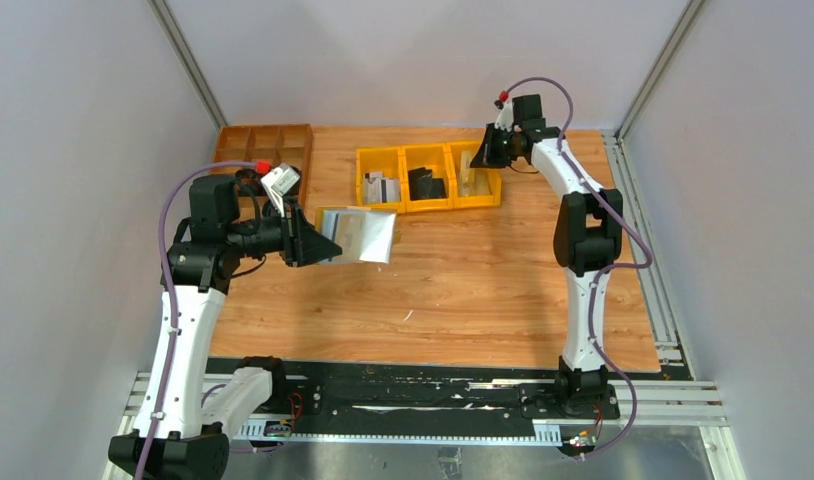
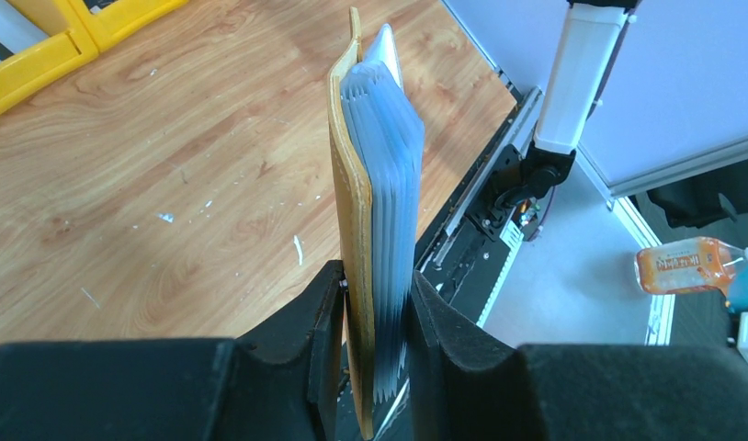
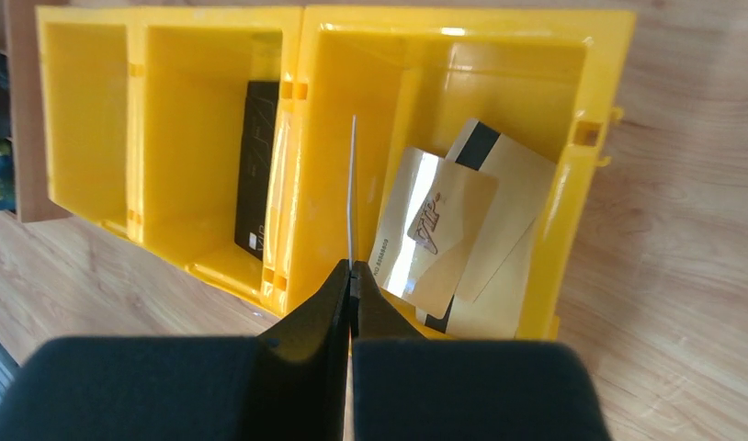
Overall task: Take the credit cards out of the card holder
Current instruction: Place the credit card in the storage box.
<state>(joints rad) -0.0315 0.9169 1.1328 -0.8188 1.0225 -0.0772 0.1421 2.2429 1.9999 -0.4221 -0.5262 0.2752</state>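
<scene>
Pale grey walls [image 1: 73, 150] around wood-grain table [image 1: 483, 290] (aluminium rails [image 1: 666, 310] alongside)

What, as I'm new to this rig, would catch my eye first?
The left gripper clamps a mustard-yellow leather-like folding card holder, silvery-grey pleats fanned, above the wooden table, left of centre. At the far edge, the right gripper pinches a thin card, edge-on, over a bright yellow plastic bin holding gold cards.
</scene>
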